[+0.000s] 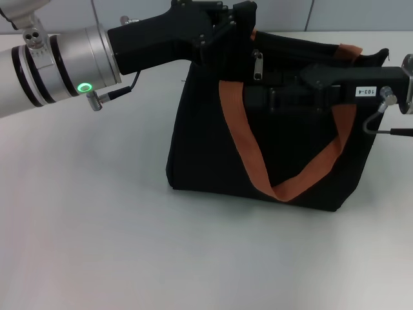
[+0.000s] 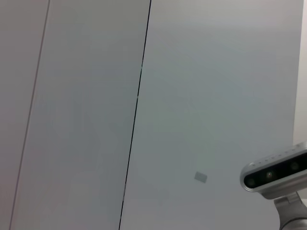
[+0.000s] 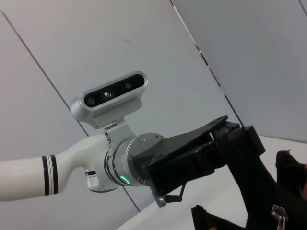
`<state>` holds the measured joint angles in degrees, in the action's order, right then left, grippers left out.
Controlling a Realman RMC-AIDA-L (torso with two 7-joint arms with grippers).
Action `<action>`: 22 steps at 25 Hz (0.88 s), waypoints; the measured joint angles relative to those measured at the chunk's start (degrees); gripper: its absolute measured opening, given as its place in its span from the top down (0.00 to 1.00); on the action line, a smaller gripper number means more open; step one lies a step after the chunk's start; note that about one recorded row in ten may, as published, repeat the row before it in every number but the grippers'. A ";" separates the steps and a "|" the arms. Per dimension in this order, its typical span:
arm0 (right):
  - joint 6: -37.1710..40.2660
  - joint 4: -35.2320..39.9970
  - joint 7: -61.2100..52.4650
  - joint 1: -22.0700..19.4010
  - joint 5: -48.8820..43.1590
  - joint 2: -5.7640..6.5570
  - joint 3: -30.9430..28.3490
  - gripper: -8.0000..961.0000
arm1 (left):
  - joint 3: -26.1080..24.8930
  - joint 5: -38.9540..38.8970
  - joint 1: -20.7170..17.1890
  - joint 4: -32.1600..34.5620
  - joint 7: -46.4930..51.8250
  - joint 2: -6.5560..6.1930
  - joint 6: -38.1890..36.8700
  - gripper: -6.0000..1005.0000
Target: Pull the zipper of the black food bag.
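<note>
The black food bag (image 1: pixel 213 155) stands on the white table with its orange-brown straps (image 1: pixel 240 139) hanging down the front. The silver zipper pull (image 1: pixel 257 65) hangs at the bag's top edge, left of middle, free of both grippers. My left gripper (image 1: pixel 236 27) reaches in from the left and is shut on the bag's raised top left corner. It also shows in the right wrist view (image 3: pixel 240 139), with the bag (image 3: pixel 261 191) and zipper pull (image 3: pixel 278 213) below it. My right gripper (image 1: pixel 274 98) lies across the bag's upper front, just below and right of the pull.
The white table (image 1: pixel 97 226) spreads out left of and in front of the bag. Grey wall panels (image 2: pixel 144 96) fill the left wrist view, with a grey camera housing (image 2: pixel 274 172) at one edge. My left arm's wrist camera (image 3: pixel 115 98) shows in the right wrist view.
</note>
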<state>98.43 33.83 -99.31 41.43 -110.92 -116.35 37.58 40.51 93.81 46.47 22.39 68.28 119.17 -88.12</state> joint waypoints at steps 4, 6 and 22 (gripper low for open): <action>-0.10 0.00 0.89 -0.29 0.47 -0.31 -0.11 0.20 | 0.00 -0.02 -0.02 0.01 0.03 0.00 -0.03 0.97; -0.12 0.00 0.95 -0.37 0.80 -0.38 -0.16 0.21 | 0.00 -0.14 -0.10 -0.04 0.03 0.00 -0.10 0.97; -1.62 -1.19 0.50 -1.50 3.64 -0.55 -0.32 0.22 | -0.25 -0.15 -0.40 -0.07 0.07 0.00 -0.12 0.97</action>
<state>96.82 32.64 -98.81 39.93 -107.28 -116.90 37.26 40.26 93.66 46.06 22.32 68.36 119.18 -88.24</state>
